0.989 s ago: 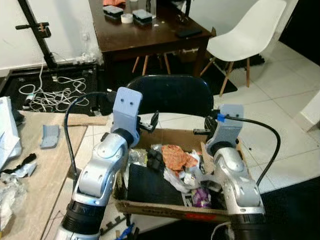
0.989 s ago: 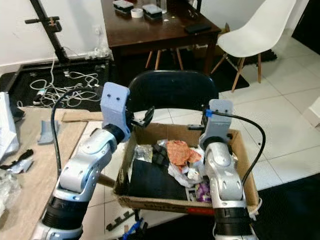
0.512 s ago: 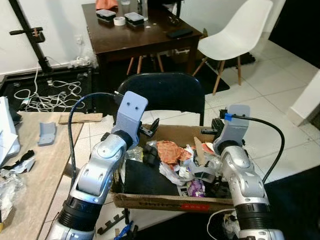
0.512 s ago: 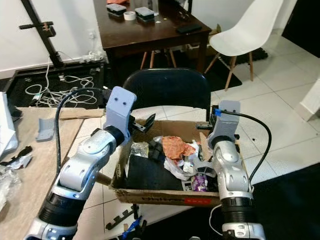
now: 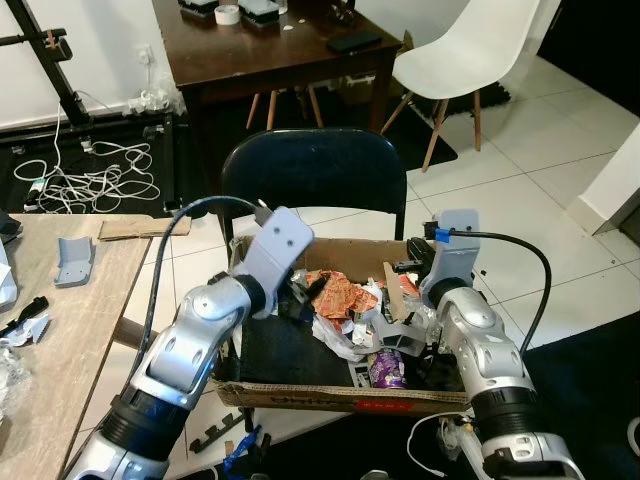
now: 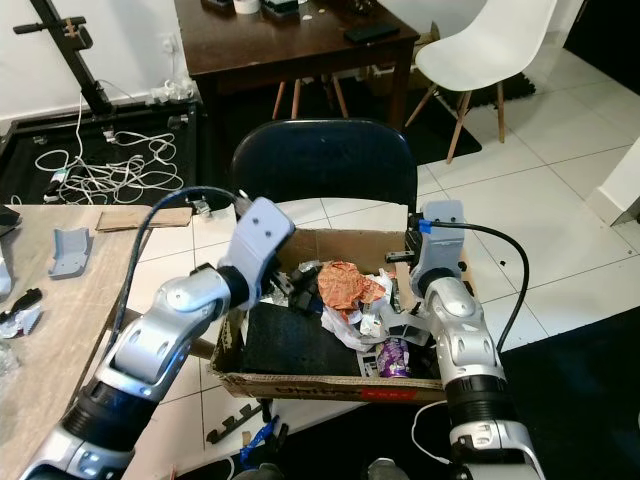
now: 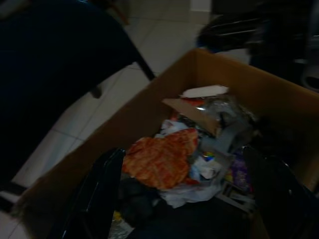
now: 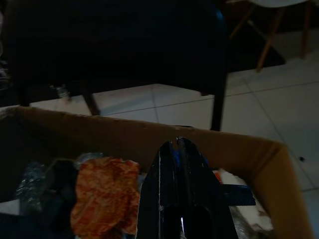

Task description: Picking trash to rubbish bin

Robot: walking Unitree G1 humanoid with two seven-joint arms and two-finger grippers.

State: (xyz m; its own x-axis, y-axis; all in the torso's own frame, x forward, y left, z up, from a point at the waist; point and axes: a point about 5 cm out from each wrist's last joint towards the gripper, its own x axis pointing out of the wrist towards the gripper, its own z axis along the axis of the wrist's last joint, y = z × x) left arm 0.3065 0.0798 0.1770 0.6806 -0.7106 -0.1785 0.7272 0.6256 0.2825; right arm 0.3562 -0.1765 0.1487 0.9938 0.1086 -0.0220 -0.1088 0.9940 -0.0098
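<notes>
Brown corrugated cardboard box [image 5: 330, 398] marked by red label strip on front wall. Inside box: crumpled wrapper patterned orange and red [image 5: 335, 296], purple shiny packet [image 5: 386, 371], white crumpled plastic [image 5: 335, 340], flat black sheet [image 5: 285, 352]. Behind box: black padded chair [image 5: 315, 182], dark brown wooden table [image 5: 265, 55], white moulded plastic chair [image 5: 455, 60].

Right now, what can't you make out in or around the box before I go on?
- Left gripper: fingers spread over the box, tips visible in the left wrist view; in the eye views its wrist mount hides it.
- Right gripper: fingers look pressed together, empty; the dark wrist view makes it unsure.
- Box floor: buried under the orange wrapper and other trash.
- Items on the table: too small, cut off by the top edge.
</notes>
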